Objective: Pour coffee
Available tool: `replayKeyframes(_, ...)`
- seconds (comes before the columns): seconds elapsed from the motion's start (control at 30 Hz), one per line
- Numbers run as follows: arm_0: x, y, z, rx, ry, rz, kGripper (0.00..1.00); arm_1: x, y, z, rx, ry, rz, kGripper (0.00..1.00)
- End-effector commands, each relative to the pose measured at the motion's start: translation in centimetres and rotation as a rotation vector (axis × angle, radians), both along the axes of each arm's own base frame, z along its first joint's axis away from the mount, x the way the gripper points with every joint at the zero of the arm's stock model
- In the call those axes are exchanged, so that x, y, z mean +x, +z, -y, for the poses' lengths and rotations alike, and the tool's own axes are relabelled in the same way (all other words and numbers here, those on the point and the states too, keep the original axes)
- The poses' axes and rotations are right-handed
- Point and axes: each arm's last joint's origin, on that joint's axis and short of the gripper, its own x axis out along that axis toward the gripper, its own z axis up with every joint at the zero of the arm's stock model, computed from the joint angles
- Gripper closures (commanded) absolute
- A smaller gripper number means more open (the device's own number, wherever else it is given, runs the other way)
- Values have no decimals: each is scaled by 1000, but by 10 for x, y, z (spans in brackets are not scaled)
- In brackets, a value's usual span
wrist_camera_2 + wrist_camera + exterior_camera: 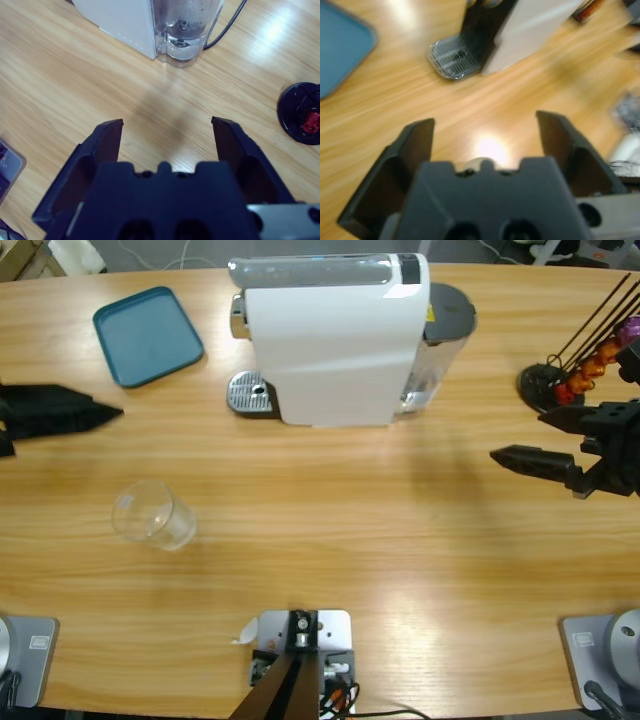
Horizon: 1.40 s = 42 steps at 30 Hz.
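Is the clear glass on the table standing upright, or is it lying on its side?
The glass is standing upright on the table: the high view shows its round rim facing up.

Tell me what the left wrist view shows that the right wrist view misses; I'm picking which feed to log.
Only the left wrist view shows the teal tray and the machine's drip grate, past the open left pincer. Only the right wrist view shows the clear water tank and a black cable, past the open right pincer. Both show the white coffee machine, capsule stand's base and wooden table.
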Motion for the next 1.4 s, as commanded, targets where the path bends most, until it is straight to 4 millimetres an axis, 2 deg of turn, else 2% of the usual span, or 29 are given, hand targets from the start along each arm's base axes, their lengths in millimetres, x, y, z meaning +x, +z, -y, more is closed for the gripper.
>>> replayKeyframes(0.03, 58, 35, -5, -427, 8, -221, 392, -6, -1, 3, -10, 16, 2, 234)
replayKeyframes(0.13, 91, 21, -6, -519, 40, -342, 398, -7, -1, 5, -4, 16, 8, 234)
replayKeyframes(0.27, 121, 5, -2, -583, 59, -424, 441, -9, 0, 7, 2, 14, 18, 235)
replayKeyframes(0.43, 151, -9, 7, -628, 43, -471, 446, -10, 1, 8, 7, 13, 24, 234)
replayKeyframes(0.57, 171, -15, 25, -646, -14, -494, 474, -11, 1, 9, 9, 12, 26, 234)
replayKeyframes(0.83, 189, -50, 44, -653, -91, -595, 474, -12, 1, 10, 12, 13, 30, 234)
replayKeyframes(1.03, 193, -53, 44, -658, -91, -595, 484, -13, 2, 11, 15, 12, 36, 234)
replayKeyframes(1.2, 196, -57, 48, -661, -98, -597, 561, -13, 2, 11, 15, 10, 38, 234)
replayKeyframes(1.4, 198, -61, 52, -663, -104, -602, 563, -13, 2, 11, 15, 11, 37, 234)
